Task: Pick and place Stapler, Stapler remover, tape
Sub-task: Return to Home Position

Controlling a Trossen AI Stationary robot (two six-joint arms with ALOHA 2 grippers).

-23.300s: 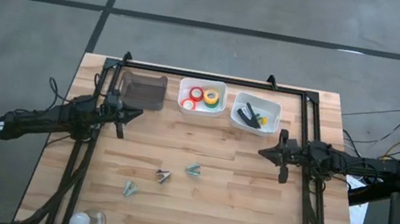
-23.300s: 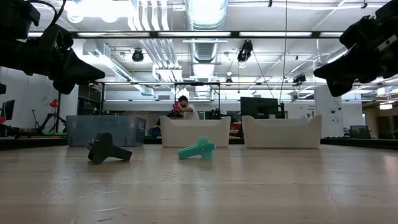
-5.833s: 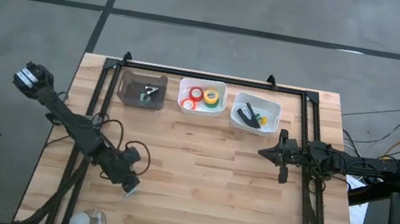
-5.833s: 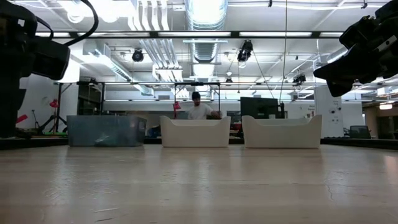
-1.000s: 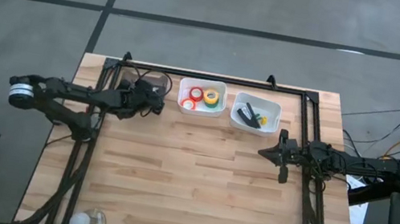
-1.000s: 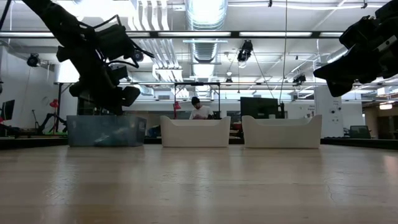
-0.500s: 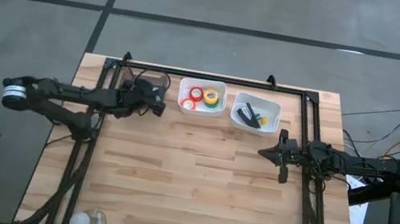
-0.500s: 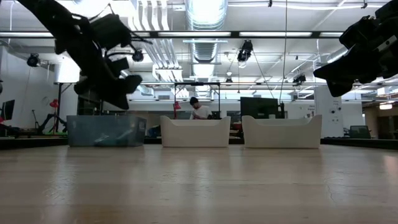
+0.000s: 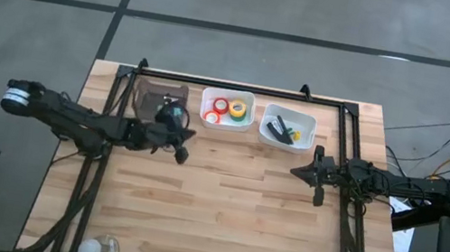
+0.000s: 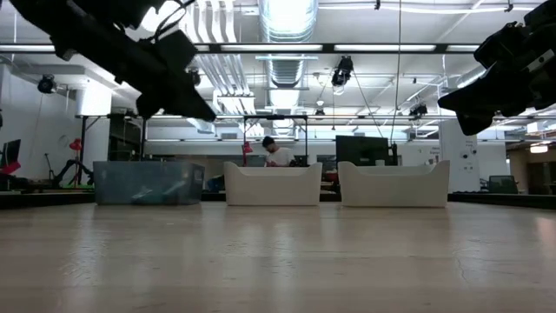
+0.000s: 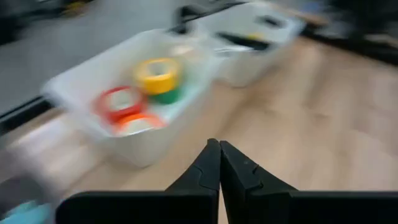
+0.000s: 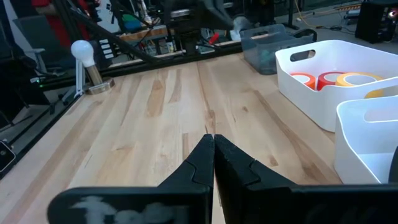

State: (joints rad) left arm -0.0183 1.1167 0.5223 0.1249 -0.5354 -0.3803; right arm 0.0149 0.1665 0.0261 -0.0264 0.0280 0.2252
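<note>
The black stapler (image 9: 277, 132) lies in the right-hand white bin (image 9: 308, 122), beside something yellow. The tape rolls (image 9: 228, 108), red, green and yellow, lie in the middle white bin (image 9: 208, 97); the left wrist view shows a yellow roll (image 11: 158, 71) on a green one, with red rolls (image 11: 121, 99) beside them. My left gripper (image 9: 183, 148) hovers shut and empty over bare wood, just near of the grey bin (image 9: 152, 94). My right gripper (image 9: 295, 170) waits shut and empty over the table's right part. A blurred teal shape (image 11: 25, 211) shows toward the grey bin.
The three bins stand in a row along the far edge. A black frame (image 9: 241, 86) runs around the table. A bulb-shaped object (image 9: 94, 249) sits at the near left corner. Bare wood fills the middle and near part. A person (image 10: 276, 155) shows in the room beyond.
My left gripper has moved to the right, toward the table's middle. In the low view it has also turned a little, still on a slant. My right arm has kept still.
</note>
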